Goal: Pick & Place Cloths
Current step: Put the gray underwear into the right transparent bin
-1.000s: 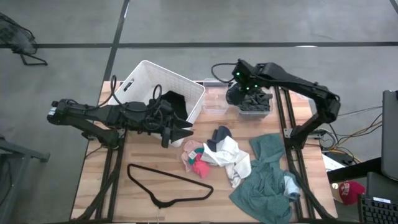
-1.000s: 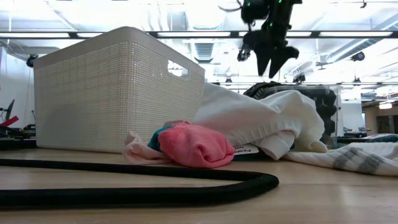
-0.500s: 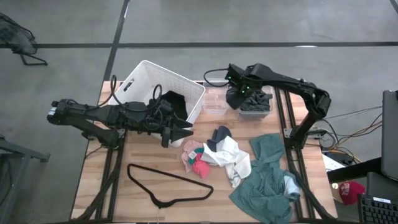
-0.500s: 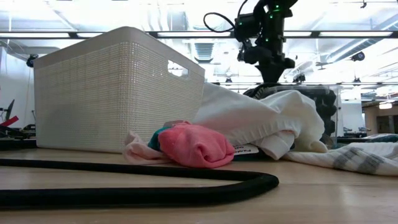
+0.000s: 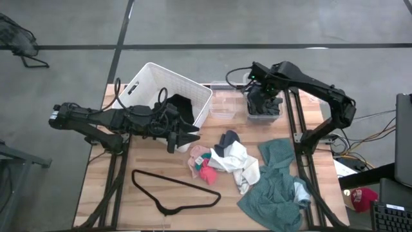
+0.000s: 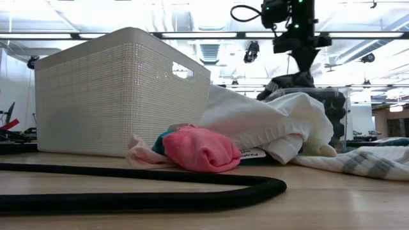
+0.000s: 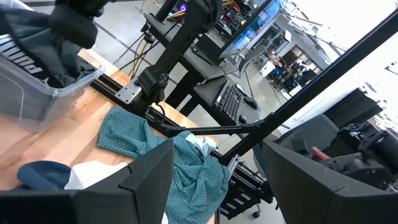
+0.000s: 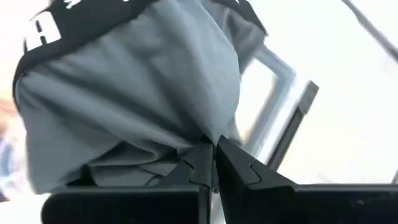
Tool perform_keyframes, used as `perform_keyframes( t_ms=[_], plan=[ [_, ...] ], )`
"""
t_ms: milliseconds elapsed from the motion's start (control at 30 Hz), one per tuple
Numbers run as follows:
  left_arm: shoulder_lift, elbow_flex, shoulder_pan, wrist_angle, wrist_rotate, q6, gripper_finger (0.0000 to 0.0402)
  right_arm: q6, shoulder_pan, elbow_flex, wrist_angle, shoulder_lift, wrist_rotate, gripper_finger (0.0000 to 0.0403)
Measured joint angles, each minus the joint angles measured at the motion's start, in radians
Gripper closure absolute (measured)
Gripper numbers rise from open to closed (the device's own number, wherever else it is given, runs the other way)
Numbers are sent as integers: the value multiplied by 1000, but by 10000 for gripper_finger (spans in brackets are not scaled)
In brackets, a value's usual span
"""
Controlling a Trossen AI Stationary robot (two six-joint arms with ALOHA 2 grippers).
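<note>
Over the clear bin (image 5: 262, 115), the right end effector (image 8: 213, 163) seemingly pinches the grey cloth (image 8: 143, 93).

the right end effector (image 5: 262, 102) is above a clear bin (image 5: 264, 111) of dark cloths (image 5: 265, 105) at the far side of the wooden counter (image 5: 148, 154). the left end effector (image 5: 192, 138) hangs just beside the white basket (image 5: 161, 87). a heap of white and pink cloths (image 5: 222, 161) lies mid-counter, a large teal cloth (image 5: 273, 187) to its right, a black hanger (image 5: 174, 193) near the front edge.
</note>
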Motion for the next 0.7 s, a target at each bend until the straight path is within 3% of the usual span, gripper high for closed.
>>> perform_keyframes(
  t_ms=[267,367,700],
  plan=[
    [0,0,0,0,-4,-5,151,-10,-77,-39,6,-9,-126,393],
    [0,0,0,0,-4,-6,151,-19,-91,-56,2,0,-109,380],
    [8,0,0,0,-4,0,151,-16,-50,-18,7,-77,-122,246]
  ],
)
